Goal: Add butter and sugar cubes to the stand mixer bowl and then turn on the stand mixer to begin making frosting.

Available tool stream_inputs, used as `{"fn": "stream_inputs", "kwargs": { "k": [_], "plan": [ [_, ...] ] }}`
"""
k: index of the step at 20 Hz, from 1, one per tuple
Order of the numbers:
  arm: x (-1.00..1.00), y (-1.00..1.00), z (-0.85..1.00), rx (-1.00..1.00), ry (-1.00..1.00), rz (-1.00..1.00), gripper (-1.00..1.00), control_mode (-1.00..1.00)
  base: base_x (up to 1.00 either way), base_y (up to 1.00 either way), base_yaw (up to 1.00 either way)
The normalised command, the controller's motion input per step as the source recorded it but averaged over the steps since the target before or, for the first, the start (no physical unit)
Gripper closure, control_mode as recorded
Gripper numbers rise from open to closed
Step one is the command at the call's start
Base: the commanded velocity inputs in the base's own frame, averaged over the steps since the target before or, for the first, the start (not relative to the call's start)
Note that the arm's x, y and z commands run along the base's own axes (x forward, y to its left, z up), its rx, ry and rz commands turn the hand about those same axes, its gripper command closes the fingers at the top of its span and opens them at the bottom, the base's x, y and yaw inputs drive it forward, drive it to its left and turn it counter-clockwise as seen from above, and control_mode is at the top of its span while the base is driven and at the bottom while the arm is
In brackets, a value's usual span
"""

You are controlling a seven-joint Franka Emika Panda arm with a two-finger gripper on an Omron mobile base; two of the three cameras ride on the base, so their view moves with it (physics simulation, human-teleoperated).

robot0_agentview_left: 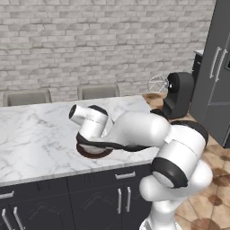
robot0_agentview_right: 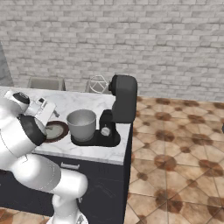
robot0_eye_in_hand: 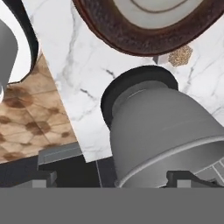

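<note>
- The stand mixer (robot0_agentview_right: 117,114) stands upright at the right end of the marble counter (robot0_agentview_right: 83,103), its black head tilted back and the wire whisk (robot0_agentview_right: 99,84) pointing left, away over the counter.
- The stand mixer bowl (robot0_agentview_right: 82,124) sits on the mixer's base, mouth up.
- A brown-rimmed plate (robot0_agentview_right: 59,131) lies just left of the bowl; the arm's wrist hangs over it and hides most of it.
- In the hand view a tan sugar cube (robot0_eye_in_hand: 180,55) lies on the counter between plate and bowl.
- The gripper's jaws are spread wide, grasping nothing.
- Two chairs (robot0_agentview_left: 27,96) stand behind the counter.
</note>
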Motion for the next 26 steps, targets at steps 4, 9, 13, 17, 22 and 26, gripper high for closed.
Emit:
{"fn": "stream_inputs", "kwargs": {
  "k": [4,9,13,17,22,26],
  "plan": [
    [0.07,-0.24,-0.15,-0.04,0.08,0.0,-1.0,-1.0,0.0,0.0,0.0],
    [0.0,-0.23,-0.19,-0.04,0.07,0.0,-1.0,-1.0,0.0,0.0,0.0],
    [0.02,-0.09,-0.17,-0.02,0.05,0.0,-1.0,-1.0,0.0,0.0,0.0],
    [0.14,0.0,-0.16,0.0,0.06,0.0,-1.0,-1.0,0.0,0.0,0.0],
    [0.19,0.0,-0.15,0.0,0.08,0.0,-1.0,-1.0,0.0,0.0,0.0],
    [0.16,0.0,-0.18,0.0,0.08,0.0,-1.0,-1.0,0.0,0.0,0.0]
  ]
}}
